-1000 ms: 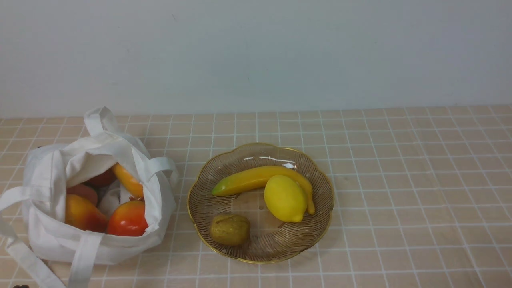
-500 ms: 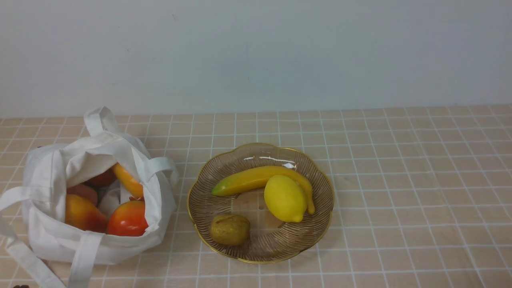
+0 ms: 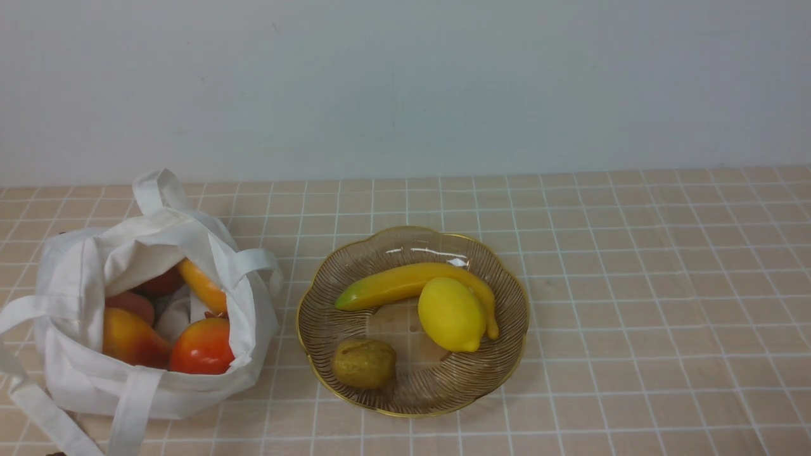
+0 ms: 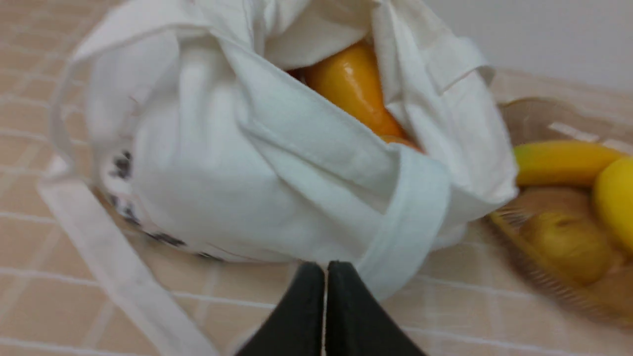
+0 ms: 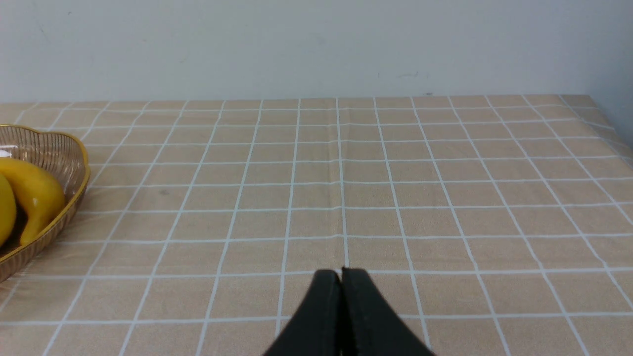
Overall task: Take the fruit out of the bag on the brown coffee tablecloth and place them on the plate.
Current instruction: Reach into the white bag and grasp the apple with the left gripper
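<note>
The white bag (image 3: 82,278) lies at the left on the brown coffee tablecloth (image 3: 633,285), its mouth open. Inside are a round red-orange fruit (image 3: 201,347), a yellow-orange one (image 3: 130,335) and an orange one (image 3: 203,286). The plate (image 3: 507,354) in the middle holds a banana (image 3: 393,284), a lemon (image 3: 451,313) and a brownish-green fruit (image 3: 364,362). Neither arm shows in the front view. In the left wrist view my left gripper (image 4: 325,269) is shut and empty, just short of the bag (image 4: 222,163), with the orange fruit (image 4: 353,89) peeking out. My right gripper (image 5: 341,274) is shut and empty over bare cloth.
A white wall runs along the back of the table. The bag's loose straps (image 3: 44,411) trail over the cloth at the front left. Open cloth stretches to the right of the plate, whose rim (image 5: 74,207) shows in the right wrist view.
A small dark tip at the front view's bottom left edge has slipped almost out of view. Bag, fruit and plate have not moved.
</note>
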`<state>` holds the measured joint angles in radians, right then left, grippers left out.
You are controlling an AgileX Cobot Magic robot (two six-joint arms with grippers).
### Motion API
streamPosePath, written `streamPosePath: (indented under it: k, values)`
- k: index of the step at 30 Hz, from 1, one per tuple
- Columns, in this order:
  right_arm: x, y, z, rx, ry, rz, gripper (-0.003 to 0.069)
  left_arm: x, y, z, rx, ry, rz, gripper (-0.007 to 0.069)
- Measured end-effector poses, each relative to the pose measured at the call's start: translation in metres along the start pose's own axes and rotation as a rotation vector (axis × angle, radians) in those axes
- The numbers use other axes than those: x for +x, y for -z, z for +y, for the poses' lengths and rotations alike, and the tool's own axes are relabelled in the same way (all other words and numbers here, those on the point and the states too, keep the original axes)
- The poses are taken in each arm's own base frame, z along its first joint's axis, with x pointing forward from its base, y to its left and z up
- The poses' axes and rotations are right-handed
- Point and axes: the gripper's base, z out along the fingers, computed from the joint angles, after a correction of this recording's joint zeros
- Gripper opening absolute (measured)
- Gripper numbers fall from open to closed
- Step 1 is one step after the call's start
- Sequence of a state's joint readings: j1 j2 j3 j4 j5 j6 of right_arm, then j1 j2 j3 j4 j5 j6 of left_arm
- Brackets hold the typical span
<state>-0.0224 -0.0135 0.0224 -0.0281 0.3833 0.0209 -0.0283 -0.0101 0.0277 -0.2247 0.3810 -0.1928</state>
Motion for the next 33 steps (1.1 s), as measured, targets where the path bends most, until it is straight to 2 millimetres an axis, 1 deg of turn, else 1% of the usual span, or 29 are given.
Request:
streamPosePath:
  k: [1, 3, 6, 7, 13, 15, 17, 19, 21, 22, 25, 26, 27, 28, 29, 30, 31, 32, 33]
  values:
    - [0.000, 0.000, 0.000, 0.000, 0.000, 0.000, -0.0018, 0.001, 0.000, -0.005, 0.058, 0.231, 0.017, -0.0008]
    - [0.000, 0.000, 0.000, 0.000, 0.000, 0.000, -0.0018, 0.001, 0.001, -0.013, 0.135, 0.562, 0.048, -0.0008]
    - [0.000, 0.000, 0.000, 0.000, 0.000, 0.000, -0.0018, -0.001, 0.002, -0.020, 0.218, 0.857, 0.079, -0.0008]
    - [0.000, 0.000, 0.000, 0.000, 0.000, 0.000, -0.0018, -0.002, 0.002, -0.020, 0.218, 0.859, 0.078, -0.0008]
    - [0.000, 0.000, 0.000, 0.000, 0.000, 0.000, -0.0018, -0.011, 0.003, -0.021, 0.280, 1.037, 0.010, -0.0008]
    - [0.000, 0.000, 0.000, 0.000, 0.000, 0.000, -0.0018, -0.016, 0.003, -0.019, 0.294, 1.095, -0.043, -0.0008]
    - [0.000, 0.000, 0.000, 0.000, 0.000, 0.000, -0.0018, -0.024, 0.004, -0.015, 0.299, 1.135, -0.146, -0.0008]
    - [0.000, 0.000, 0.000, 0.000, 0.000, 0.000, -0.0018, -0.027, 0.005, -0.012, 0.288, 1.094, -0.202, -0.0008]
    - [0.000, 0.000, 0.000, 0.000, 0.000, 0.000, -0.0018, -0.032, 0.008, -0.015, 0.294, 0.998, -0.217, -0.0008]
    - [0.000, 0.000, 0.000, 0.000, 0.000, 0.000, -0.0018, -0.039, 0.012, -0.019, 0.306, 0.900, -0.231, -0.0008]
    - [0.000, 0.000, 0.000, 0.000, 0.000, 0.000, -0.0018, -0.071, 0.028, -0.037, 0.351, 0.676, -0.295, -0.0008]
    - [0.000, 0.000, 0.000, 0.000, 0.000, 0.000, -0.0018, -0.076, 0.030, -0.040, 0.352, 0.644, -0.299, -0.0008]
    - [0.000, 0.000, 0.000, 0.000, 0.000, 0.000, -0.0018, -0.097, 0.031, -0.053, 0.345, 0.500, -0.275, -0.0008]
    - [0.000, 0.000, 0.000, 0.000, 0.000, 0.000, -0.0018, -0.101, 0.030, -0.057, 0.344, 0.451, -0.253, -0.0008]
    - [0.000, 0.000, 0.000, 0.000, 0.000, 0.000, -0.0018, -0.110, 0.025, -0.065, 0.342, 0.367, -0.195, -0.0008]
    - [0.000, 0.000, 0.000, 0.000, 0.000, 0.000, -0.0018, -0.114, 0.022, -0.068, 0.338, 0.351, -0.175, -0.0008]
    - [0.000, 0.000, 0.000, 0.000, 0.000, 0.000, -0.0018, -0.126, 0.004, -0.082, 0.336, 0.186, -0.001, -0.0008]
    - [0.000, 0.000, 0.000, 0.000, 0.000, 0.000, -0.0018, -0.127, -0.010, -0.087, 0.337, 0.111, 0.131, -0.0008]
    - [0.000, 0.000, 0.000, 0.000, 0.000, 0.000, -0.0018, -0.132, -0.017, -0.091, 0.335, 0.044, 0.201, -0.0008]
